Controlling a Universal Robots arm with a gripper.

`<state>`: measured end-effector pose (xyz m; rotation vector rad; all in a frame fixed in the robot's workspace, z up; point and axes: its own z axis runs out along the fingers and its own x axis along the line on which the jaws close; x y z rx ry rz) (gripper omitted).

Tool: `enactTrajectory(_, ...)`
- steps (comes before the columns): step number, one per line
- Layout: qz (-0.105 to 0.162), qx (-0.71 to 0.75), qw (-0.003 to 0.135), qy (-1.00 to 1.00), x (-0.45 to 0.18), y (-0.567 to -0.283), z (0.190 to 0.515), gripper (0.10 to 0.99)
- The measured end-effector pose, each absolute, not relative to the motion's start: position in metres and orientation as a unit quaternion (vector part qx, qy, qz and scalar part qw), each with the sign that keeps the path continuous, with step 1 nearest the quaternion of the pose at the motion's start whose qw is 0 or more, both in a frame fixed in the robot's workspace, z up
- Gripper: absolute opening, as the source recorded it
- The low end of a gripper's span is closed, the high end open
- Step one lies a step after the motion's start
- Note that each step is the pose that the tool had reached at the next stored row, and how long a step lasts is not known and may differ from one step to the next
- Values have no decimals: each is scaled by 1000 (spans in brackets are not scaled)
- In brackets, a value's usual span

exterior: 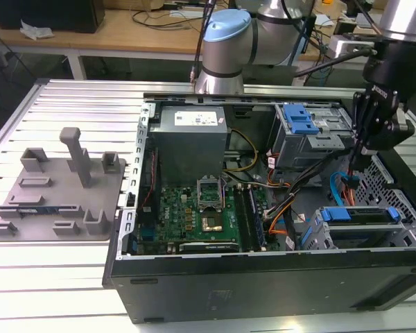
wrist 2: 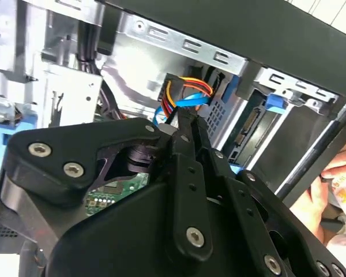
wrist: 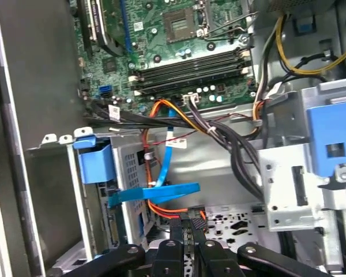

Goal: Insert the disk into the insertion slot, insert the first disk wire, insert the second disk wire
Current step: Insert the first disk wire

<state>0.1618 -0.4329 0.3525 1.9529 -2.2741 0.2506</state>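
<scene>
The disk [wrist 2: 249, 126] sits inside the insertion slot [exterior: 317, 232], the low grey bay at the exterior view's lower right, with its blue tab [exterior: 336, 214] at the front. In the first wrist view the disk's rear edge [wrist: 111, 226] shows beside the blue tab [wrist: 96, 163]. My gripper [wrist: 188, 223] is shut on a black plug [wrist: 191, 214] with orange and red wires, held a short way off the disk's rear. A flat blue cable [wrist: 155, 193] hangs loose across the gap just beyond the plug. In the exterior view my gripper [exterior: 354, 168] reaches down into the case beside the blue cable [exterior: 341, 182].
The taller grey cage with a blue latch [exterior: 301, 128] stands just left of the gripper. Thick black cable bundles [wrist: 230, 144] run past it. The motherboard [exterior: 201, 208] and power supply [exterior: 191, 132] fill the case's left. A grey fixture plate [exterior: 55, 187] lies outside. A person's hand [wrist 2: 328, 173] shows past the case wall.
</scene>
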Motion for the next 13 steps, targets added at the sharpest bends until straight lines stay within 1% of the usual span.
enactTrajectory(5, 75, 648, 61, -755, 162, -447, 353, 169)
enactTrajectory(13, 54, 650, 45, -757, 167, -468, 354, 169)
